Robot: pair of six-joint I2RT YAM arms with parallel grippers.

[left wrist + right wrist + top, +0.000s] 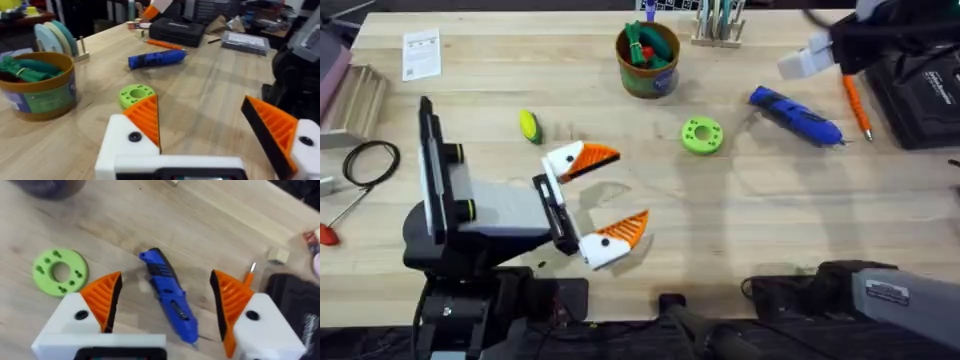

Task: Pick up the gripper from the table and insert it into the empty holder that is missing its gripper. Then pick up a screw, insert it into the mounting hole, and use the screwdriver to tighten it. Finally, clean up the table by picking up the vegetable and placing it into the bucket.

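On the butcher-block table, the right gripper is hovering spread wide, clear of the blue screwdriver, while the left gripper is waiting open.

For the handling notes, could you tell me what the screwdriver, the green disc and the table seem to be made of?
Screwdriver: likely hard plastic, a glossy blue shell with dark inserts.
Green disc: probably matte plastic, flat even colour with moulded holes; possibly printed.
Table: wood, butcher-block, with visible grain and joined strips, satin finish.
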